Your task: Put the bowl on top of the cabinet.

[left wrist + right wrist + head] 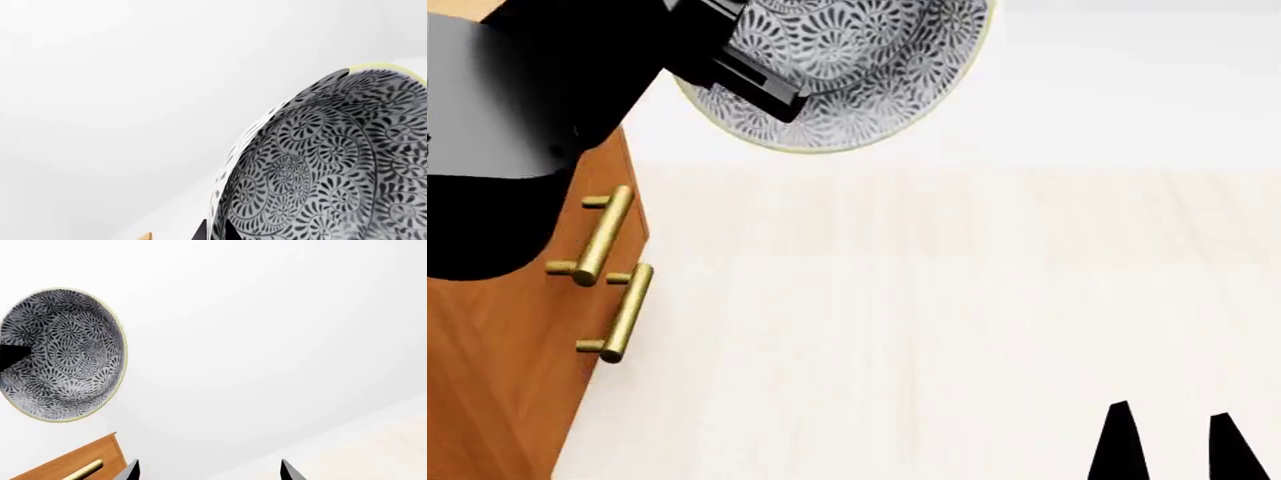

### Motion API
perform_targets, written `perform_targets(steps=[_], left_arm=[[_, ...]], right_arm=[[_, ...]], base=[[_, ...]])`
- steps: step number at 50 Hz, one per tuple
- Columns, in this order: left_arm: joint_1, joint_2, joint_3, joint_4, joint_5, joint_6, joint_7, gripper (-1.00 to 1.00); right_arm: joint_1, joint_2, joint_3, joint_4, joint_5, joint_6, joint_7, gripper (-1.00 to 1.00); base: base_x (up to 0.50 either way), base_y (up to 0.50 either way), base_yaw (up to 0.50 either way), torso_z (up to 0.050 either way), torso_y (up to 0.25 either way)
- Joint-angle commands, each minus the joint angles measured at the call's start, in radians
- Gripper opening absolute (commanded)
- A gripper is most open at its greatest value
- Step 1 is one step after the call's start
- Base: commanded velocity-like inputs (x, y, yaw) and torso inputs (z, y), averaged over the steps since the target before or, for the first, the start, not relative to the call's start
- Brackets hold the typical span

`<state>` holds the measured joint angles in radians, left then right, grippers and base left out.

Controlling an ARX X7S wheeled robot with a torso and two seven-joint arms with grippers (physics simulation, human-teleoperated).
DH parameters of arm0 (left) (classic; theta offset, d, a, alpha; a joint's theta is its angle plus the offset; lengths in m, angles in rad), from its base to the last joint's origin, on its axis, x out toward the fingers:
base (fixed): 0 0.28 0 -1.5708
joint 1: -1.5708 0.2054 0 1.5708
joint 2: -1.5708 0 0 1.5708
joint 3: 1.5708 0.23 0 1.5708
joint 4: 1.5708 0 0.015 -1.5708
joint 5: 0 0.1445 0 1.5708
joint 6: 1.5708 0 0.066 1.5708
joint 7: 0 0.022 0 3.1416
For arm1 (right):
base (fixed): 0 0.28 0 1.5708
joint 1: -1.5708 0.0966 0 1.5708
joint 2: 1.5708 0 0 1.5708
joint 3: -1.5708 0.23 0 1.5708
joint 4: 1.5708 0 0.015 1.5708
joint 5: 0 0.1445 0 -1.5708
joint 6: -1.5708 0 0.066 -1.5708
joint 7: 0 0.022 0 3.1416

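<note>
The bowl (pixel 868 70), white with dense grey-black floral lace and a pale rim, hangs tilted in the air at the top of the head view, to the right of the cabinet's upper edge. My left gripper (pixel 215 231) is shut on the bowl (pixel 333 170), one dark finger on each side of its rim. The orange-brown cabinet (pixel 494 390) stands at the left, its top hidden behind my black left arm (pixel 521 100). The right wrist view shows the bowl (pixel 60 355) above a corner of the cabinet (pixel 67 462). My right gripper (pixel 1168 445) is low at the right, open and holding nothing.
Two brass bar handles (pixel 601 240) (pixel 627 312) stick out from the cabinet front. Pale wooden floor (pixel 961 330) spreads to the right of the cabinet. A plain white wall (pixel 1121 80) runs behind it.
</note>
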<state>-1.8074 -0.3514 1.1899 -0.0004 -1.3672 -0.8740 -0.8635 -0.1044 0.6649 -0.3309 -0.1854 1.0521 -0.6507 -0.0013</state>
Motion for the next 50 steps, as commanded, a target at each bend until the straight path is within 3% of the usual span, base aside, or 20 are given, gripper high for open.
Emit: perform_targets(steps=[1,11,22,35,41,46,50], left_arm=[[-0.141,0.066,-0.072,-0.172,-0.007,-0.063,0.072,-1.00],[-0.175,0.084,-0.143,-0.384,-0.064,-0.047,0.130,-1.00],[-0.195,0.067,-0.247,-0.714,-0.108,0.029,0.094,-1.00],[-0.233,0.077,-0.267,-0.864,-0.112,0.042,0.151,-1.00],[-0.275,0.121,-0.268,-1.054,-0.107,0.042,0.195,-1.00],[-0.327,0.194,-0.242,-1.270,-0.076,0.044,0.323,-1.00],[-0.335,0.185,-0.281,-1.307,-0.105,0.022,0.292,-1.00]], right_arm=[[0.024,-0.029,0.004,0.030,-0.044,0.018,-0.005,1.00],[0.005,-0.025,0.013,0.011,-0.056,0.007,-0.001,1.00],[-0.008,-0.030,0.018,-0.002,-0.095,0.004,0.023,1.00],[-0.012,-0.034,0.027,0.001,-0.121,0.006,0.044,1.00],[-0.011,-0.034,0.030,0.003,-0.115,0.006,0.043,1.00],[-0.005,-0.036,0.031,0.012,-0.122,0.011,0.046,1.00],[-0.006,-0.036,0.036,0.015,-0.109,0.011,0.043,1.00]], base=[[0.00,0.00,0.00,0.000,0.000],[0.00,0.00,0.00,0.000,0.000],[0.00,0.00,0.00,0.000,0.001],[0.00,0.00,0.00,0.000,0.000],[0.00,0.00,0.00,0.002,0.002],[0.00,0.00,0.00,0.000,0.000],[0.00,0.00,0.00,0.000,0.000]])
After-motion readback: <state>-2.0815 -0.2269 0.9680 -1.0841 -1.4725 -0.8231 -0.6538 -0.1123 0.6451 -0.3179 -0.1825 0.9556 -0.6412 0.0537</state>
